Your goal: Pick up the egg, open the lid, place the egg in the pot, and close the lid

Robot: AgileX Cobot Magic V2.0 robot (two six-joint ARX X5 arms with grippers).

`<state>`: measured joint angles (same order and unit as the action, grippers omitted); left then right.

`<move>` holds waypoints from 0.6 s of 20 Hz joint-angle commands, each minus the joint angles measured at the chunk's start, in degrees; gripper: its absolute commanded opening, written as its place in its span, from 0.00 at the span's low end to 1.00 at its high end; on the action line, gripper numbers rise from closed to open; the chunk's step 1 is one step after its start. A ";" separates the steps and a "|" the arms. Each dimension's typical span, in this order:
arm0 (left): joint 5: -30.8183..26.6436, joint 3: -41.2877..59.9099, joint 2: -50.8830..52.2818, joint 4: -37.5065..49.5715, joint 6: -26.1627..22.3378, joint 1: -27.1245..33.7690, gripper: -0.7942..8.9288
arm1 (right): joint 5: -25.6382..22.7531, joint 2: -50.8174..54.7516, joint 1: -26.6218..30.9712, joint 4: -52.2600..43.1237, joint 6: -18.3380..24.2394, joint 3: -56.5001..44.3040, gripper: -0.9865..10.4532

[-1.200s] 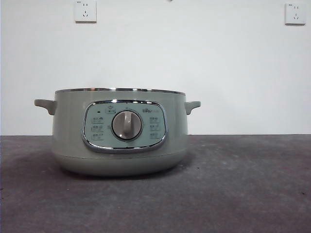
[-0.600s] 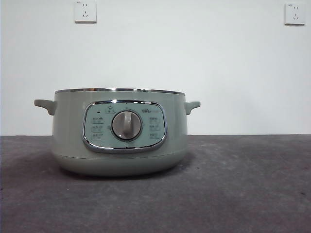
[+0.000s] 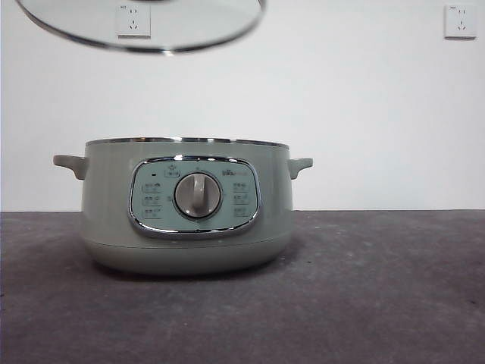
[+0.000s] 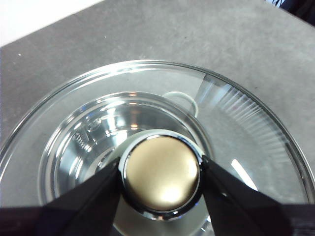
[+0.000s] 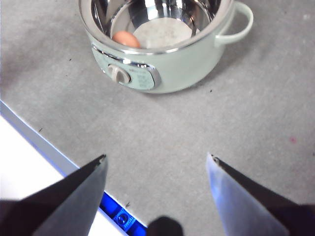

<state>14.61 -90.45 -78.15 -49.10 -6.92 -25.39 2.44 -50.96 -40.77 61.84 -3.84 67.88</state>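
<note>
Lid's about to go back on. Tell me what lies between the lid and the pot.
Nothing: in the front view the lid hangs above the pot with only bare wall showing between them. The left claw grips its knob.

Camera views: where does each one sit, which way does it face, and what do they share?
Front view: low at table height, level at the pot; lid rim overhead, no arm showing.
Left wrist view: above the lid, looking down; left gripper clamps its knob.
Right wrist view: high, looking down; right gripper open, egg inside the pot.
Shared: all show the pot.

left claw [image 4: 161,179] clamped on lid [image 4: 236,123] knob
</note>
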 commanded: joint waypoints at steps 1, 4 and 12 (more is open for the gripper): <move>-2.64 -1.01 -2.78 3.85 -1.31 -1.07 0.07 | -1.25 2.32 -0.04 -0.31 -2.19 -0.70 0.39; -2.67 -1.01 -8.00 5.73 -2.43 -1.29 0.07 | -2.54 5.27 -0.04 -0.07 -2.71 -0.70 0.39; -2.64 -1.01 -16.61 10.23 -2.58 -1.29 0.07 | -7.02 9.97 -0.04 3.87 -3.72 -0.70 0.39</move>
<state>11.44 -90.45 -95.13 -41.04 -8.99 -26.48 -4.45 -41.08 -40.77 66.04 -6.92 67.48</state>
